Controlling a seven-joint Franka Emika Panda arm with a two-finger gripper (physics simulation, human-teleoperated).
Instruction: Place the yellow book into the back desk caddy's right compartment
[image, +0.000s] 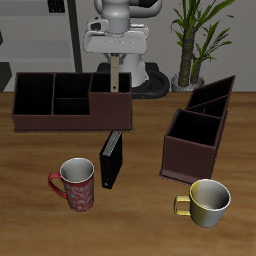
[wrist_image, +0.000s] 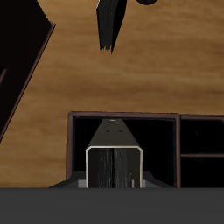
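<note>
**A:** Read the table (image: 140, 150) from the overhead camera as a dial, with twelve at the robot's base and six at the front edge. What's where?

**B:** The back desk caddy (image: 40, 122) lies long and low from about nine to eleven o'clock. The red mug (image: 75, 184) sits near seven. The black book (image: 110, 160) stands upright close to the centre. The gripper (image: 118, 70) is near twelve. The taller caddy (image: 195, 140) is at three, and the gold mug (image: 208, 200) is near five.

**A:** And the yellow book?

**B:** The yellow book (image: 118, 86) is off the table. It hangs upright from the gripper over the right compartment (image: 102, 86), the end section of the long caddy nearest twelve. The wrist camera looks straight down the book (wrist_image: 114, 162) into that dark section (wrist_image: 83, 144). I can't tell whether its lower edge has passed the rim.

**A:** How is the gripper set?

**B:** The jaws are closed narrowly onto the book's two flat covers near its upper end, and they hold nothing else.

**A:** How will the book handle?

**B:** I'd judge it light and stiff. It is a thin hardback, so it shouldn't sag or crush. The covers look smooth, so it could slip or swing if jolted. Gripping the flat faces high up suits the job, because the lower part stays free to enter the section. The main risk is a corner catching the wall or the divider, so I would lower it squarely before letting go.
</note>
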